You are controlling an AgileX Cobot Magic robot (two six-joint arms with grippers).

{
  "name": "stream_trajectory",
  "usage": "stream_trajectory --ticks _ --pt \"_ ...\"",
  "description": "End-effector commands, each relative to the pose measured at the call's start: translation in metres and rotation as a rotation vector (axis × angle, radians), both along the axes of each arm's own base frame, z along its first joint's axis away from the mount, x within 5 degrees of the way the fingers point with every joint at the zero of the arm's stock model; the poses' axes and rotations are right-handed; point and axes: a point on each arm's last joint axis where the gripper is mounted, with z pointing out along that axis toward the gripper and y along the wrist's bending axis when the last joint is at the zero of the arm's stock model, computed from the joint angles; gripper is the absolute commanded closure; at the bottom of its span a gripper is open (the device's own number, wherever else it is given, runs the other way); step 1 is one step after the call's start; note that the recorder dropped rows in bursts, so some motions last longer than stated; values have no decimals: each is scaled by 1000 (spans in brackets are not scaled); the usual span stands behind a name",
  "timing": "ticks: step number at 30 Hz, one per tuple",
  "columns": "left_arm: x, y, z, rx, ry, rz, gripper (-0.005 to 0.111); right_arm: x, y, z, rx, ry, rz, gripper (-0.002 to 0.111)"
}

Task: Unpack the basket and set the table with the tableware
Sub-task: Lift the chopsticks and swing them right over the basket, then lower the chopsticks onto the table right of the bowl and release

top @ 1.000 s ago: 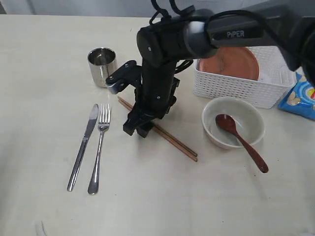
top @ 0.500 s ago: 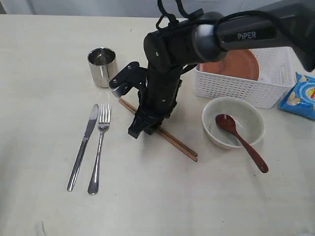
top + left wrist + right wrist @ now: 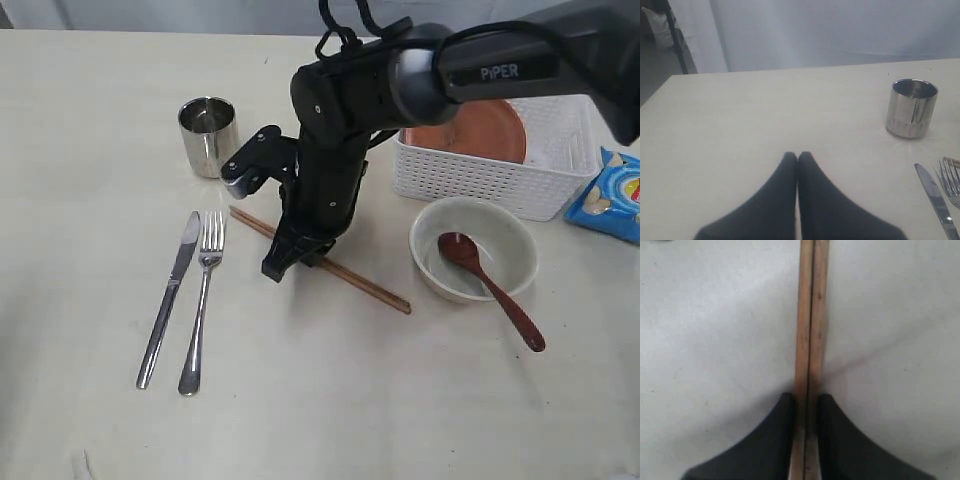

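Left fingers (image 3: 790, 167): pressed together, tips meeting, nothing held, well above the worktop (image 3: 90, 90).

Cup (image 3: 207, 135): stood upright on the worktop, far left of the set items. Knife (image 3: 170, 300) and fork (image 3: 203, 300): laid side by side in front of it, apart from each other.

Chopsticks (image 3: 365, 285): laid as a touching pair on a diagonal. Right fingers (image 3: 282, 262): narrowed onto the pair from both sides near its left half; whether it is lifted cannot be told.

Basket (image 3: 480, 178): at the right rear, with the plate (image 3: 480, 128) inside it. Bowl (image 3: 445, 285): set just in front of the basket, with the spoon (image 3: 505, 295) leaned over its rim.

Chip bag (image 3: 615, 200): beside the basket, at the right edge.
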Motion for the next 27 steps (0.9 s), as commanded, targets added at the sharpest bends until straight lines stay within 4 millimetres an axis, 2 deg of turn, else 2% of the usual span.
stream_trajectory --ticks 1,12,18,22,27 --pt "0 0 -1 -12 1 1 107 0 1 17 51 -37 -44 109" --pt "0 0 -1 -12 1 1 107 0 -1 40 100 -77 -94 109" --pt "0 0 -1 -12 1 1 107 -4 -7 70 119 -121 -102 109" --pt "0 0 -1 -12 1 1 107 -3 -19 89 106 -152 -143 109" --pt "0 0 -1 -12 1 1 107 6 -48 107 69 -135 -212 109"
